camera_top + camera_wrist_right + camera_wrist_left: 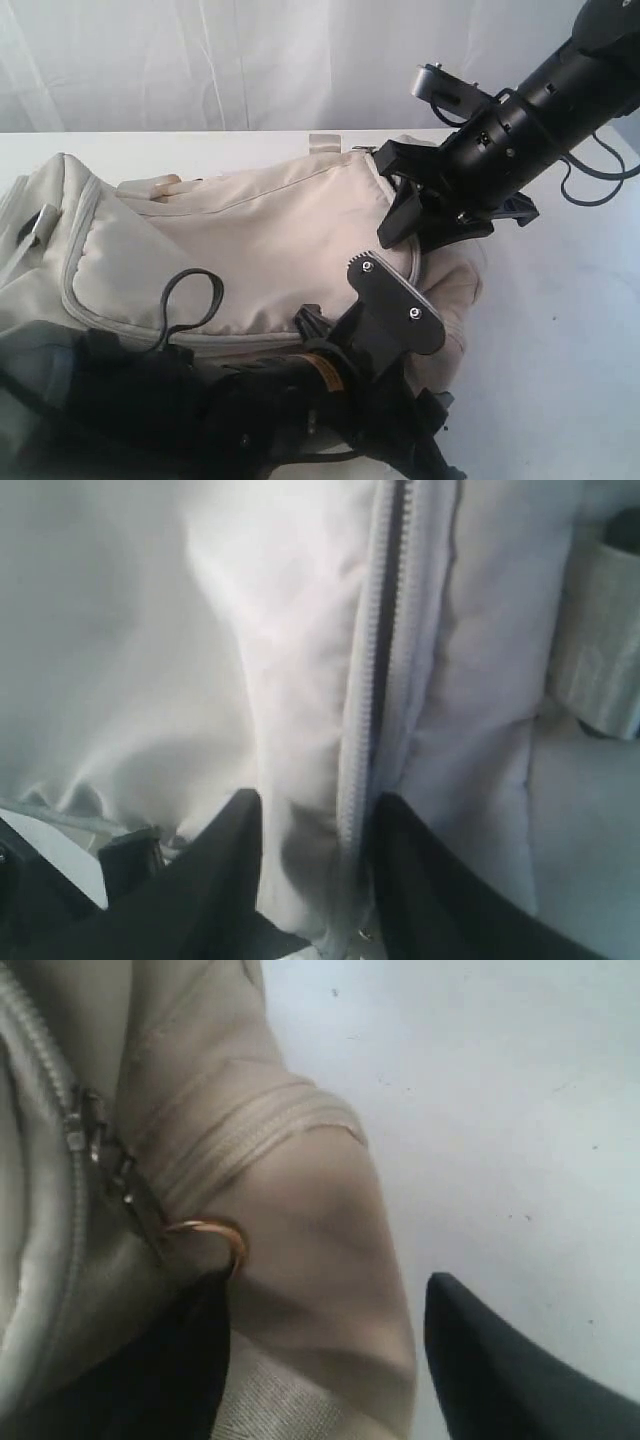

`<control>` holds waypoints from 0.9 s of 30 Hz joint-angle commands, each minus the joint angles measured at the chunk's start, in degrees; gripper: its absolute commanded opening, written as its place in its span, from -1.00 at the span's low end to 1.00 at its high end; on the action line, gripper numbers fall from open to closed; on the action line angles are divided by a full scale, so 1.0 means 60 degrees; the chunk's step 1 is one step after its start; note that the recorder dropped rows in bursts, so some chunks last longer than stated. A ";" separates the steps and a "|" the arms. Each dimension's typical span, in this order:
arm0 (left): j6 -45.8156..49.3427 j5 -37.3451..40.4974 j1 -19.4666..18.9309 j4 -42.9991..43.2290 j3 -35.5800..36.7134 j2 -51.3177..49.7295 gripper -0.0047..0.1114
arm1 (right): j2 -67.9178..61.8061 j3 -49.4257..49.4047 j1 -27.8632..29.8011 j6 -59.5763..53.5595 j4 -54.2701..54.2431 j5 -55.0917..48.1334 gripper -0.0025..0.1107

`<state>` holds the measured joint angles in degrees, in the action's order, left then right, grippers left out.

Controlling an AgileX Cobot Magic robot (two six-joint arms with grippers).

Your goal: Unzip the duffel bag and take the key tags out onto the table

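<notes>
The cream duffel bag [260, 240] lies on the white table [560, 330]. My right gripper [425, 225] comes in from the upper right. It is shut on a fold of bag fabric beside the grey zipper [375, 660], which runs down between its black fingers [225, 865]. My left gripper [325, 1360] is open and straddles the bag's end without pinching it. A zipper pull with a gold ring [205, 1232] lies just off one of its fingertips [185, 1360]. The left arm [390, 310] covers the bag's near side. The key tags are out of view.
Bare white tabletop [480, 1080] lies right of the bag's end. A dark cable loop [190, 300] on my left arm sticks up in front of the bag. A webbing strap [600, 650] crosses the bag near the zipper. A white curtain [200, 60] hangs behind the table.
</notes>
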<state>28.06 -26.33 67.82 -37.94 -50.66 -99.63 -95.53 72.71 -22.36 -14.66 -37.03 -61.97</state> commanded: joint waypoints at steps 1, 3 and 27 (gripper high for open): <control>0.2030 -0.0438 0.0036 -0.2068 -0.0018 0.0111 0.14 | -0.0004 -0.0037 0.0030 -0.0123 -0.0083 -0.0102 -0.34; 0.2497 -0.0475 0.0036 -0.2433 -0.0018 0.0147 0.14 | -0.0004 -0.0037 0.0030 -0.0123 -0.0083 -0.0102 -0.34; 0.1728 -0.1183 0.0036 -0.2206 -0.0018 0.0213 0.14 | -0.0004 -0.0037 0.0030 -0.0123 -0.0066 -0.0120 -0.34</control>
<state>43.46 -32.41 67.82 -52.33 -50.66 -97.70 -95.53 72.71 -22.36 -14.66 -37.03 -62.08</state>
